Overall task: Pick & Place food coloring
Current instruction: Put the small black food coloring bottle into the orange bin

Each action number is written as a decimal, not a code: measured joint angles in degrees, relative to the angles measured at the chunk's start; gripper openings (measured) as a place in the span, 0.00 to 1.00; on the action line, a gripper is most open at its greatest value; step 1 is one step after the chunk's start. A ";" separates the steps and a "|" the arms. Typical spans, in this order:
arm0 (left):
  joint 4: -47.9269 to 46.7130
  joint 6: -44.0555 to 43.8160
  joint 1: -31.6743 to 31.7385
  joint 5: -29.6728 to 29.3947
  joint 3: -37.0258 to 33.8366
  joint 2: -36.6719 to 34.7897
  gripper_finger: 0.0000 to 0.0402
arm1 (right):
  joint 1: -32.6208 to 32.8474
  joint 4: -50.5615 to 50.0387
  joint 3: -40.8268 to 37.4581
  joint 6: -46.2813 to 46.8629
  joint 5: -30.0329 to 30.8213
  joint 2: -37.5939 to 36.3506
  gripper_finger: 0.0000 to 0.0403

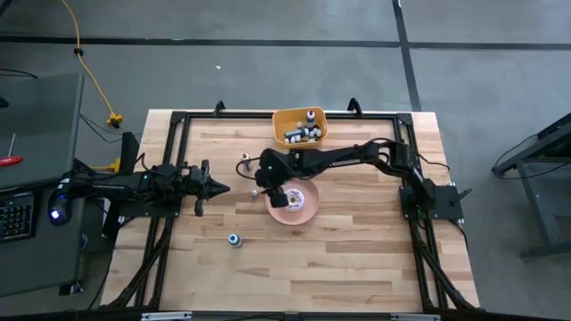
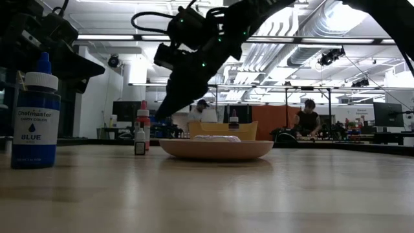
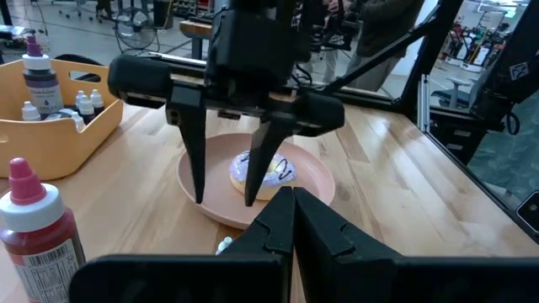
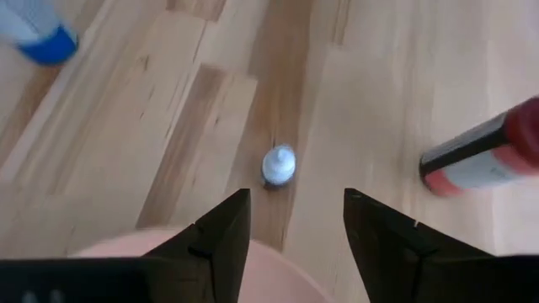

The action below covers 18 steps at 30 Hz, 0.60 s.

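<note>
The right gripper [image 4: 295, 220], fingers spread, hangs above the plate's edge beside the tiny white bottle [image 4: 278, 165] at frame centre and could tip it or clip the pink plate [image 1: 308, 210] on descending, while the left gripper [image 1: 220, 188], fingers pressed together, waits at left

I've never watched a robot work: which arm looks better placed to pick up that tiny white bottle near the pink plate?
The right arm. Its open claw hangs over the edge of the round pink plate, just beside the tiny white bottle; the left claw waits shut, off to the side.

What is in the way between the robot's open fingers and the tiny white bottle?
Nothing visible. The right gripper hangs open above the plate's edge beside the tiny white bottle, bare wood between them. The pink plate sits beside it.
</note>
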 joint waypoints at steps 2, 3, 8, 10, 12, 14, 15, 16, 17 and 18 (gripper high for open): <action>0.00 0.00 0.01 0.00 0.01 0.00 0.00 | 0.00 2.60 -1.18 1.77 -0.37 -0.04 0.45; 0.00 0.01 0.00 0.00 -0.01 0.02 0.00 | 0.00 3.47 -1.84 2.77 -0.33 -0.04 0.45; 0.00 0.01 0.01 -0.02 0.01 0.02 0.00 | 0.02 6.93 -3.51 6.55 -0.77 -0.04 0.45; 0.00 0.01 0.02 -0.02 0.01 0.02 0.00 | 0.12 7.34 -3.72 8.17 -0.81 0.21 0.45; 0.00 0.02 0.02 -0.02 -0.01 0.02 0.00 | 0.23 7.90 -3.84 8.76 -1.37 0.72 0.45; 0.00 -0.01 0.00 -0.02 0.01 0.02 0.00 | 0.51 9.17 -3.89 8.76 -3.07 1.50 0.45; 0.00 0.00 0.01 -0.03 0.00 0.01 0.00 | 0.65 10.12 -3.79 8.98 -3.51 1.74 0.45; 0.00 0.00 0.00 -0.03 0.01 0.02 0.00 | 0.74 9.75 -3.79 9.32 -3.89 1.86 0.45; 0.00 0.00 0.01 -0.01 0.00 0.02 0.00 | 0.87 9.81 -3.81 9.46 -3.84 2.26 0.45; 0.00 0.02 0.02 0.00 -0.01 0.01 0.00 | 0.95 10.54 -3.81 9.61 -3.44 2.55 0.45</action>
